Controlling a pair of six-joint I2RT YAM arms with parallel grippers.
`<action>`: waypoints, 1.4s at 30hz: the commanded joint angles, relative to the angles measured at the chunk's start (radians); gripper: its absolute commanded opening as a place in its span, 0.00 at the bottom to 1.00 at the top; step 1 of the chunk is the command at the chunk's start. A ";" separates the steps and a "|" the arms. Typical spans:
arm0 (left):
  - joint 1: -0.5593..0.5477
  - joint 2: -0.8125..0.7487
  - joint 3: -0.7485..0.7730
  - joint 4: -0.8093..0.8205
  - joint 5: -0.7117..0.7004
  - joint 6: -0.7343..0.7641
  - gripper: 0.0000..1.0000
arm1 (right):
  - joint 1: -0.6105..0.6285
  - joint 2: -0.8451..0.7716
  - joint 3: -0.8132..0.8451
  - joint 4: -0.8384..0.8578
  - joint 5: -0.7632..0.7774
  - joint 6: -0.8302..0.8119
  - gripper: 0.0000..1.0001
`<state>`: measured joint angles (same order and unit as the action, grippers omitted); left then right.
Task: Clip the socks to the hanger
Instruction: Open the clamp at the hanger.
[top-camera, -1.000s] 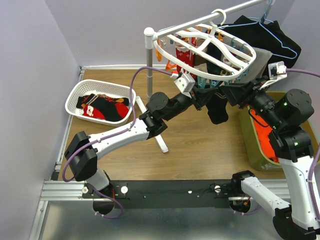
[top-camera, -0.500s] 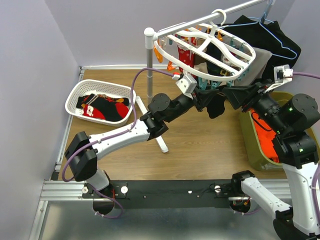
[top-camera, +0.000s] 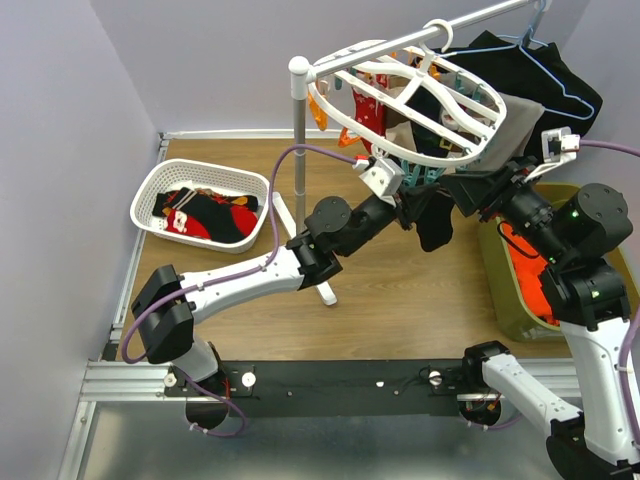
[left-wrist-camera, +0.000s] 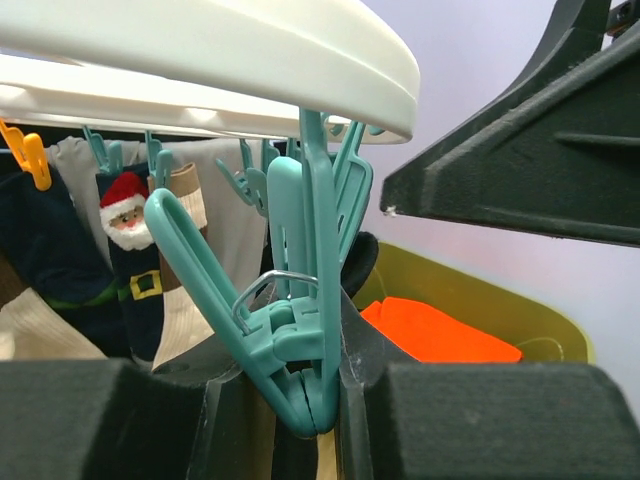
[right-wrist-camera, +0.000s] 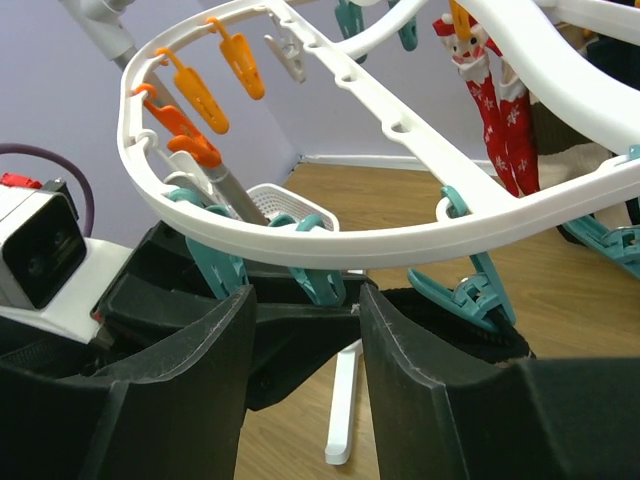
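White shells and black joints on the left arm (top-camera: 235, 282) and right arm (top-camera: 603, 375), with purple cables (top-camera: 268, 185) looping along. Green lights (top-camera: 574, 212) glow on the right one, and the right gripper (right-wrist-camera: 305, 305) is chunky black.

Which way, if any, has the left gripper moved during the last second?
No. The left gripper, shut on a teal clip, has stayed nearly in place.

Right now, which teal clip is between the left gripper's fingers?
The teal clip hanging from the hanger's near rim, tip down between the left gripper's pads; the other teal clips dangle free farther back.
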<state>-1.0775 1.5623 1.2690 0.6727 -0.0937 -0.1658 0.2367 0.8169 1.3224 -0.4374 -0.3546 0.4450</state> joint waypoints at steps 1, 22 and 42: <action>-0.036 -0.010 0.024 -0.024 -0.073 0.071 0.15 | 0.001 0.001 -0.025 0.042 0.014 0.026 0.54; -0.094 0.005 0.046 -0.058 -0.135 0.190 0.15 | 0.003 0.022 -0.066 0.106 0.094 0.058 0.45; -0.101 -0.074 0.006 -0.099 -0.061 0.170 0.61 | 0.003 0.010 -0.051 0.094 0.129 0.031 0.10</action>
<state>-1.1694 1.5494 1.2846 0.5896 -0.2203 0.0105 0.2409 0.8246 1.2579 -0.3515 -0.2501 0.5007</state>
